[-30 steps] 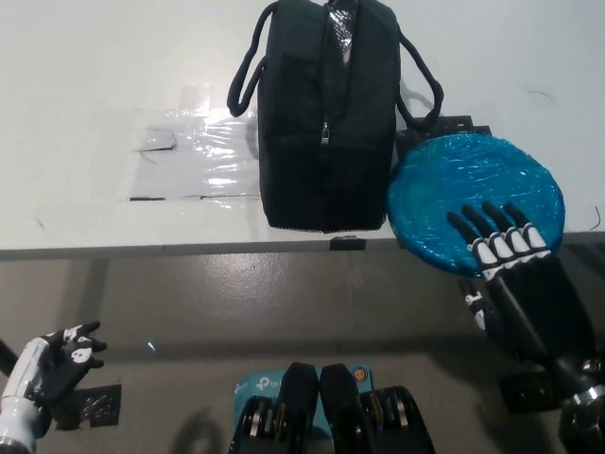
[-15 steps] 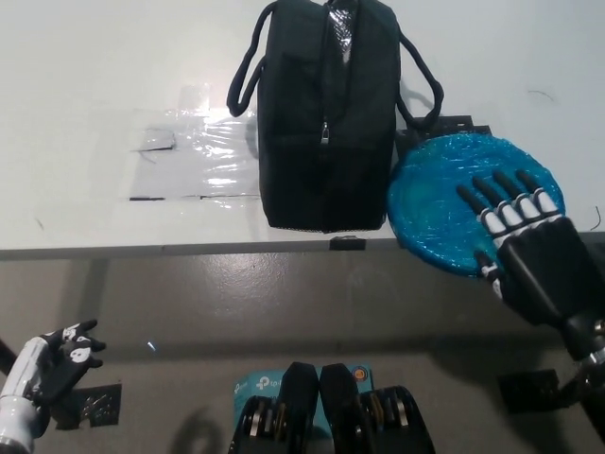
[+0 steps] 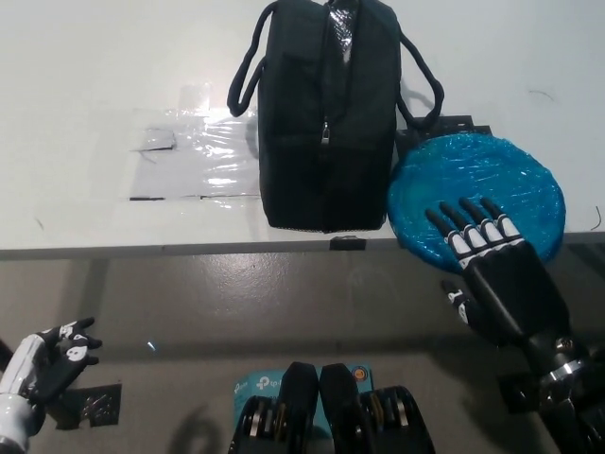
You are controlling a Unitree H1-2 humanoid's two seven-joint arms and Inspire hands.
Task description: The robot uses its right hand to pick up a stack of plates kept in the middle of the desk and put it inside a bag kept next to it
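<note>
Desk [image 3: 95, 76]: right hand [image 3: 492, 270] (open, seemingly) over plates [image 3: 492, 170].

A white counter [image 3: 95, 76] fills the upper part of the view, its front edge running straight across. On its left half lies a crinkled sheet of clear plastic film [image 3: 194, 156], flat on the surface and catching bright glare, with small dark tape marks [image 3: 151, 147] at its left corner and along its lower edge. A thin dark scribble [image 3: 541, 95] marks the counter's far right. Below the edge lies a grey floor [image 3: 236, 303], where a dark patterned square marker [image 3: 95, 405] sits at the lower left and a blue label with white lettering [image 3: 260, 386] near the bottom middle.
</note>
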